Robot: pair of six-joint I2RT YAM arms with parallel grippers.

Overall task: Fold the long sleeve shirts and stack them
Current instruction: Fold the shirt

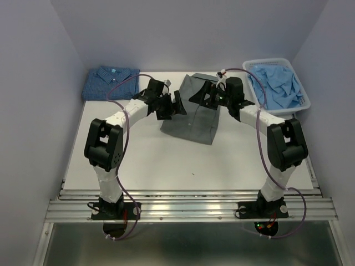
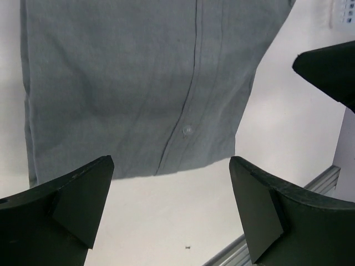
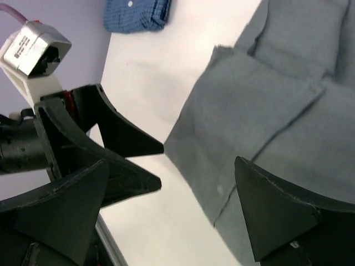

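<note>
The slate-grey shirt (image 1: 191, 121) lies partly folded in the middle of the table, button placket up. It fills the top of the left wrist view (image 2: 138, 83) and the right of the right wrist view (image 3: 266, 105). The dark blue check shirt (image 1: 110, 82) lies folded at the back left and shows at the top of the right wrist view (image 3: 136, 14). My left gripper (image 1: 177, 105) is open and empty over the grey shirt's left edge (image 2: 172, 205). My right gripper (image 1: 201, 95) is open and empty over its upper right part (image 3: 172, 216).
A white bin (image 1: 304, 94) holding crumpled light blue shirts (image 1: 277, 86) stands at the back right. The table's metal front rail (image 1: 188, 208) runs along the near edge. The left gripper's black fingers (image 3: 111, 144) show in the right wrist view.
</note>
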